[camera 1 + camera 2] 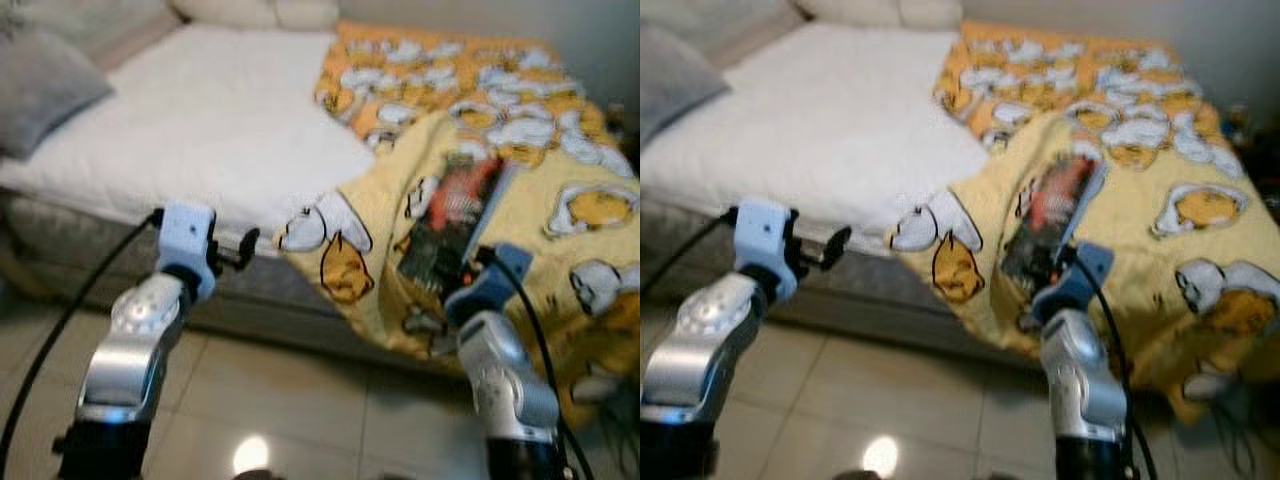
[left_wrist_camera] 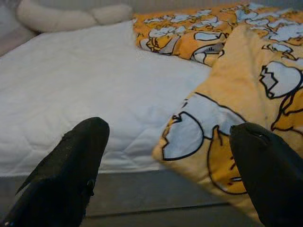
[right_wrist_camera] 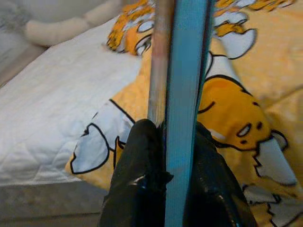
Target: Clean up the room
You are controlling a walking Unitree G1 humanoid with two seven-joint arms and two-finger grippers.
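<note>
My right gripper (image 1: 470, 265) is shut on a book (image 1: 455, 220) with a red and dark cover and a light blue back, held up over the yellow patterned blanket (image 1: 540, 170). In the right wrist view the book (image 3: 182, 71) stands edge-on between my two black fingers (image 3: 137, 161). My left gripper (image 1: 245, 245) is open, its fingers (image 2: 71, 165) spread and empty, just before the edge of the white mattress (image 1: 200, 120), near the blanket's hanging corner (image 2: 199, 132).
The bed has a grey pillow (image 1: 40, 85) at the far left and cream pillows (image 1: 265, 12) at its head. The blanket drapes over the bed's front edge toward the tiled floor (image 1: 290, 390). Black cables run along both arms.
</note>
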